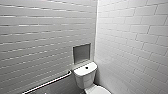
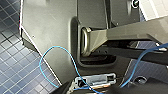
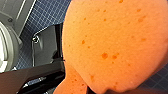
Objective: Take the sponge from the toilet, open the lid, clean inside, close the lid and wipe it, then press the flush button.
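Observation:
The white toilet (image 1: 85,75) stands in the corner of the tiled walls, its tank in full view and its bowl end cut off by the lower edge of the head view. The dark round flush button (image 1: 86,67) sits in the middle of the tank top. The orange sponge (image 3: 112,45) shows very large and close in the right wrist view, squeezed at one end where my right gripper (image 3: 97,90) is shut on it. A curved white piece of the toilet (image 3: 5,50) lies off to one side of the sponge. My left gripper is open and holds nothing.
A grey recessed niche (image 1: 81,53) sits in the wall behind the tank. A metal grab rail (image 1: 50,82) runs along the left wall. The floor is small dark blue tiles (image 2: 15,62). A blue cable (image 2: 60,55) loops over my own dark base.

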Available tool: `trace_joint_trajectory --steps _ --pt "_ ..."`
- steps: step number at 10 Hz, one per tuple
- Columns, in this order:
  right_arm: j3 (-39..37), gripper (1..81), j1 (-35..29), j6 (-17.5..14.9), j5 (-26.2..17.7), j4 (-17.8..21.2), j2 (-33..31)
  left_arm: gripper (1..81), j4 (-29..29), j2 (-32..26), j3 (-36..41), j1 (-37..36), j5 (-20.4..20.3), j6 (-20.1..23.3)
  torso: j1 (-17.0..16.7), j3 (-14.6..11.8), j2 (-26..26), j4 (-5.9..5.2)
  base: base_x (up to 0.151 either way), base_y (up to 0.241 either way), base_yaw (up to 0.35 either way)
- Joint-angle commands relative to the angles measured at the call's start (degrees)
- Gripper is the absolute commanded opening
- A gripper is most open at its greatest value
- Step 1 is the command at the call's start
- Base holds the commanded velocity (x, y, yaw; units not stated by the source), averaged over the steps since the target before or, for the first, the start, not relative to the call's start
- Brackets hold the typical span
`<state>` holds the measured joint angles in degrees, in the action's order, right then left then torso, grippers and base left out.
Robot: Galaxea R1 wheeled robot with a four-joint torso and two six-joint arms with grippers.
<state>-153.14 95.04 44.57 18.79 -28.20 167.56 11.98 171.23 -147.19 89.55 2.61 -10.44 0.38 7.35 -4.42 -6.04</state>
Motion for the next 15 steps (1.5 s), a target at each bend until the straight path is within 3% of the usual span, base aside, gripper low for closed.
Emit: trace_joint_trajectory --steps 1,2,3,4,5,6,7,11,12,15 --pt "0.48 1.0 -2.17 0.34 -8.48 -0.11 -0.01 81.1 -4.15 -0.44 0.06 -3.02 3.37 0.06 0.0 0.0 0.0 0.0 0.0 0.0 0.0" --pt "0.66 1.0 -2.0 0.61 -9.91 0.86 0.43 81.1 -5.22 -0.53 -0.12 -3.45 3.37 0.06 0.0 0.07 0.0 0.0 0.0 0.0 0.0" --pt "0.22 1.0 -1.47 -1.06 -9.91 5.34 0.96 81.1 -5.92 -0.71 -0.29 -3.89 3.37 0.06 0.0 0.07 0.0 0.0 0.0 0.0 0.0" --pt "-0.57 1.0 -1.38 -8.36 -9.47 12.02 1.93 81.1 -6.45 -0.88 -0.56 -4.07 3.37 0.06 0.0 0.07 0.0 0.0 0.0 0.0 0.0" --pt "-1.45 1.0 -1.73 -19.86 -10.08 21.01 3.06 81.1 -6.45 -1.06 -0.56 -4.25 3.37 0.06 0.0 0.07 0.0 0.0 0.0 0.0 0.0" --pt "-1.63 1.0 -2.43 -25.23 -11.05 24.33 2.89 81.1 -6.36 -0.97 -0.56 -4.17 3.37 0.06 0.0 0.07 0.0 0.0 0.0 0.0 0.0" --pt "-0.4 1.0 -3.39 -28.57 -12.45 23.55 2.37 81.1 -6.1 -0.88 -0.47 -4.25 3.46 0.15 0.0 0.07 0.0 0.0 0.0 0.0 0.0" --pt "-0.06 1.0 -6.57 -29.63 -19.14 22.4 2.81 81.1 -5.66 -3.33 4.34 -4.16 1.8 0.5 0.0 0.07 0.0 0.0 0.0 0.0 0.0" --pt "3.61 1.0 -6.48 -29.71 -18.79 22.05 1.16 81.1 -5.57 -5.96 8.46 -4.07 -0.4 0.5 0.0 0.07 0.02 0.0 0.0 0.0 0.0" --pt "19.0 1.0 -6.21 -29.63 -16.59 21.96 -7.37 81.1 -5.57 -13.53 19.21 -4.25 -0.68 0.59 0.0 0.07 0.02 0.0 0.0 0.0 0.0"
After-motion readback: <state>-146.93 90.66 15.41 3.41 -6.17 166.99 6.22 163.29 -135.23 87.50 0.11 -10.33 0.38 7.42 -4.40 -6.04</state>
